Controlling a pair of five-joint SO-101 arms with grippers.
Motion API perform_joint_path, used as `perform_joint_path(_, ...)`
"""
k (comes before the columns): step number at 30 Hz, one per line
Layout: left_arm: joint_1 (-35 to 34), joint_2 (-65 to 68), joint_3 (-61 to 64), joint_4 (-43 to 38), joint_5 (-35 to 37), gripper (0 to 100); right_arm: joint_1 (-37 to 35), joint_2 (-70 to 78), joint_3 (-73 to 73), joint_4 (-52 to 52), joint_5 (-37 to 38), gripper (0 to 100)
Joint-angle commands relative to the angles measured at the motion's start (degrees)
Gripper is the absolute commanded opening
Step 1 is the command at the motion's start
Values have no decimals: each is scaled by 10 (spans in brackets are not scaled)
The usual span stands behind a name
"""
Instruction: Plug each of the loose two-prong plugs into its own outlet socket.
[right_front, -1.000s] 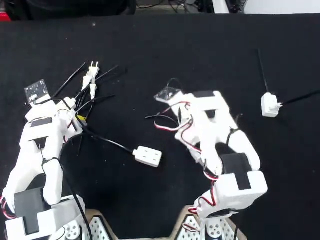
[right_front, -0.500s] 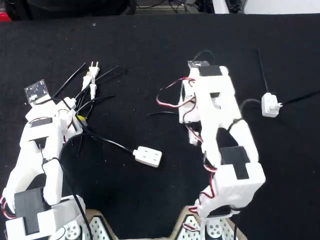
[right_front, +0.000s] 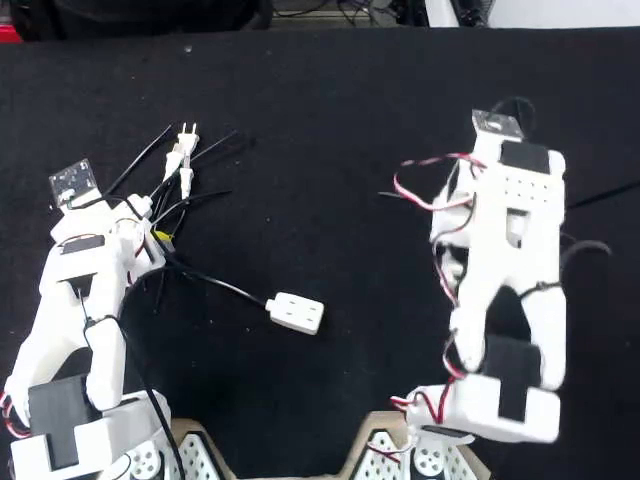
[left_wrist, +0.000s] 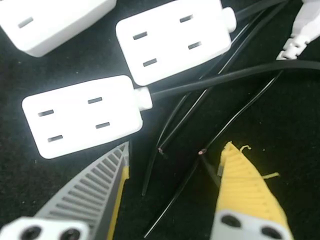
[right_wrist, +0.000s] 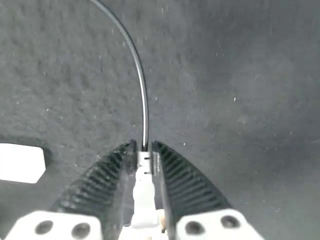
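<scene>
Gripping white plug, black cord trailing: right gripper, fingers closed tight. Right arm has swung from mid-table to the right side. Left gripper unmoved, spread wide, holding nothing, above outlet sockets. Loose plugs unchanged, far left.

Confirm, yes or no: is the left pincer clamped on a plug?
No, the left pincer is open, its jaws wide apart above loose black cords and gripping nothing.
</scene>
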Motion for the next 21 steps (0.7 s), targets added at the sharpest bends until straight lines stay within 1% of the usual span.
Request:
perform_joint_path(1, -4, -17, -5, -7, 5, 281, 4, -58, 67, -79, -38, 11)
perform_joint_path(3, -4, -17, -5, -7, 5, 281, -30, -60, 136, -148, -59, 11)
perform_joint_path(4, -4, -17, -5, -6, 5, 281, -52, -58, 171, -178, -57, 11)
perform_joint_path(7, -3, -18, -5, -7, 5, 281, -147, -55, 247, -242, -50, 11)
perform_joint_path(11, -1, -18, -5, -7, 4, 281, -297, -67, 264, -247, 23, 15)
perform_joint_path(13, -2, -18, -5, -6, 4, 281, -350, -75, 255, -238, 32, 59)
perform_joint_path(16, -4, -18, -5, -5, 4, 281, -389, -77, 225, -221, 38, 195)
perform_joint_path(18, -4, -18, -5, -5, 4, 281, -394, -76, 204, -205, 73, 266)
perform_joint_path(19, -4, -18, -5, -5, 3, 281, -394, -76, 194, -201, 99, 279)
perform_joint_path(21, -4, -18, -5, -5, 3, 281, -393, -77, 178, -197, 159, 272)
